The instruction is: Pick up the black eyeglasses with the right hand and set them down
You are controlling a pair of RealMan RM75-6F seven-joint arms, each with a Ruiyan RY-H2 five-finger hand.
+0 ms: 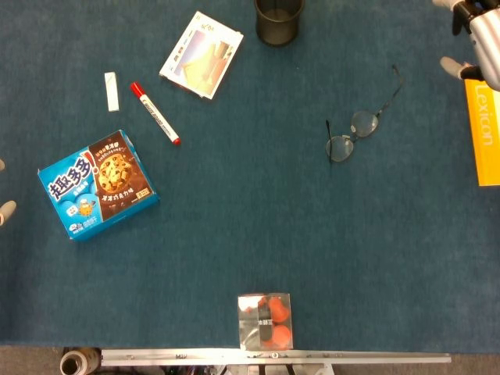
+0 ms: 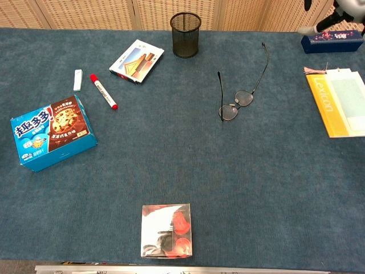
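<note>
In the head view, the black eyeglasses (image 1: 355, 133) lie right of the table's (image 1: 234, 234) middle, temples unfolded and pointing toward the far edge, the frame's long axis running on a diagonal. The right hand (image 1: 469, 35) shows only in part at the far right corner, above the table, fingers apart and holding nothing; the glasses lie inward and nearward from it, well apart. The left hand (image 1: 6, 209) is a sliver at the left edge (whether it is spread or curled cannot be told), much farther off.

In the chest view, the eyeglasses (image 2: 236, 101) sit flat and untouched, while the right hand (image 2: 325, 17) hovers over the far right corner near a dark blue box (image 2: 332, 41). The reach must travel leftward and toward the near edge.
</note>
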